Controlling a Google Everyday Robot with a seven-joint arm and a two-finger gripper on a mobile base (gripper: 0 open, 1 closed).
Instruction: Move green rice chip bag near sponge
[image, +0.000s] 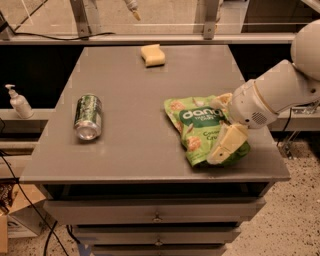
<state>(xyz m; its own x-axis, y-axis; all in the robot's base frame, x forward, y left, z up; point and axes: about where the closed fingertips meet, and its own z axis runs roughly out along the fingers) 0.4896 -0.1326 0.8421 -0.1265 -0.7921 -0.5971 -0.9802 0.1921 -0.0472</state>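
Note:
The green rice chip bag (197, 127) lies flat on the grey table (135, 150), right of the middle and near the front edge. The pale-yellow sponge (152, 55) lies at the table's far edge, well behind the bag. My gripper (223, 124) comes in from the right on a white arm and sits low over the bag's right side. It is open, with one cream finger (226, 145) over the bag's near right corner and the other at its far right edge. The bag's right part is hidden behind the gripper.
A green metal can (88, 116) lies on its side at the table's left. A white pump bottle (19, 102) stands on a ledge left of the table. Drawers sit below the table front. A rail and posts run behind the table.

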